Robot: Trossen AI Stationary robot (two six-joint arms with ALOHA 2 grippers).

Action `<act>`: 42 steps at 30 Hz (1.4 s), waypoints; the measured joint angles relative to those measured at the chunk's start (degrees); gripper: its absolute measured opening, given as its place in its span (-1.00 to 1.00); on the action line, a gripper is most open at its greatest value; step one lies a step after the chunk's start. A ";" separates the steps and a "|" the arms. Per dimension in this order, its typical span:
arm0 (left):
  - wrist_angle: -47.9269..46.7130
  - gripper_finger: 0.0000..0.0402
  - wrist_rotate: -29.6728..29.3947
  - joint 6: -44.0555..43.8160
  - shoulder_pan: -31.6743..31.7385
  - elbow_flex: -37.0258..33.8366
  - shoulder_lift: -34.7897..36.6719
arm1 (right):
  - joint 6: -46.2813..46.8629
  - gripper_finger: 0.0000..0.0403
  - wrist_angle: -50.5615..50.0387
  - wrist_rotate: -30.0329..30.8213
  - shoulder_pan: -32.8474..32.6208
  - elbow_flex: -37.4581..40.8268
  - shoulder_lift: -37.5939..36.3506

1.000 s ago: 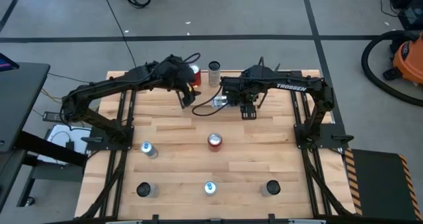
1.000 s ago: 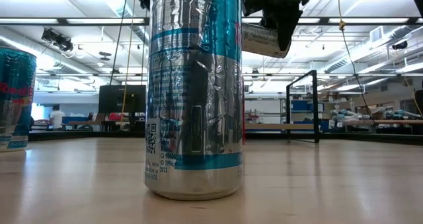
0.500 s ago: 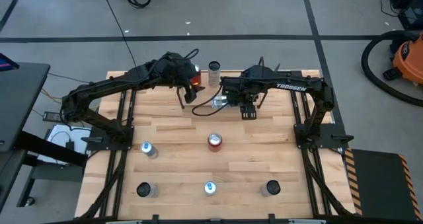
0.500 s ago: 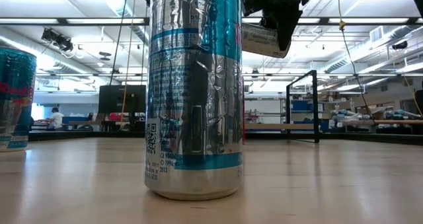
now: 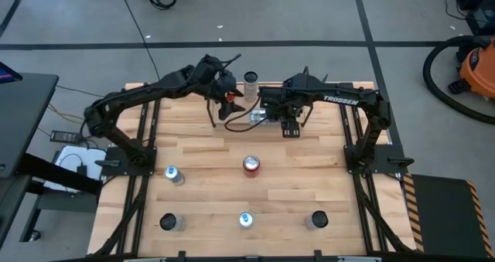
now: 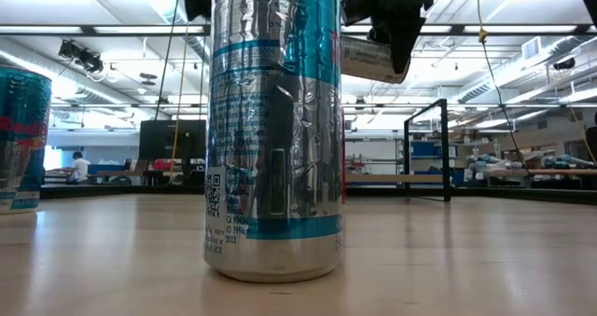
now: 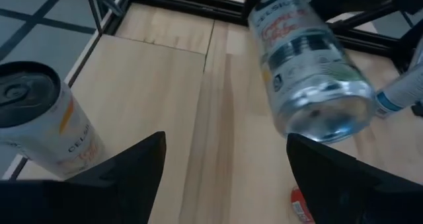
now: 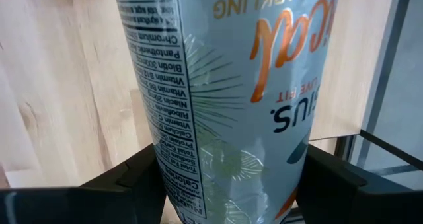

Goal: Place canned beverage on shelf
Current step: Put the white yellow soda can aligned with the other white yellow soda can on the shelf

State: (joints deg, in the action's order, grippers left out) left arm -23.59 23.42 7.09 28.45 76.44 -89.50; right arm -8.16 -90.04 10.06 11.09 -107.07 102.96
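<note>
My right gripper (image 5: 269,113) is shut on a pale Celsius can (image 8: 231,85), held on its side above the far middle of the table. It also shows high in the low view (image 6: 373,57). The shelf's black rods (image 5: 214,115) and wood board (image 7: 158,85) are at the far centre. A white can (image 5: 250,80) stands upright on its base there and also shows in the left wrist view (image 7: 43,125). My left gripper (image 5: 225,92) is open and empty, just left of the held can (image 7: 310,72). A bit of red can (image 5: 230,96) shows beside it. My right gripper pinches the can's round body (image 8: 172,184) between its two fingers (image 8: 125,184), which lie across the can. The gripper comes at it from above. The can lies about level, slightly tilted, lifted clear of the table.
Several cans stand on the near half of the table: a red one (image 5: 251,165), one at the left (image 5: 173,174), and three along the near edge (image 5: 245,219). The near-edge middle can fills the low view (image 6: 275,130). Black arm frames run along both table sides (image 5: 363,161).
My left gripper has moved toward the table's right, closer to the white can and the held can, and now covers most of the red can. My right gripper and its can have stayed nearly still.
</note>
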 joint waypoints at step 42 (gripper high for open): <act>4.95 0.57 0.16 -3.69 -4.62 0.00 0.03 | -0.73 0.33 -0.21 -7.06 0.20 0.02 0.00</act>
State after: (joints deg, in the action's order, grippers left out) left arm -18.63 23.58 3.40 23.83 76.44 -89.47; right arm -8.90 -90.25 3.00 11.29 -107.04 102.96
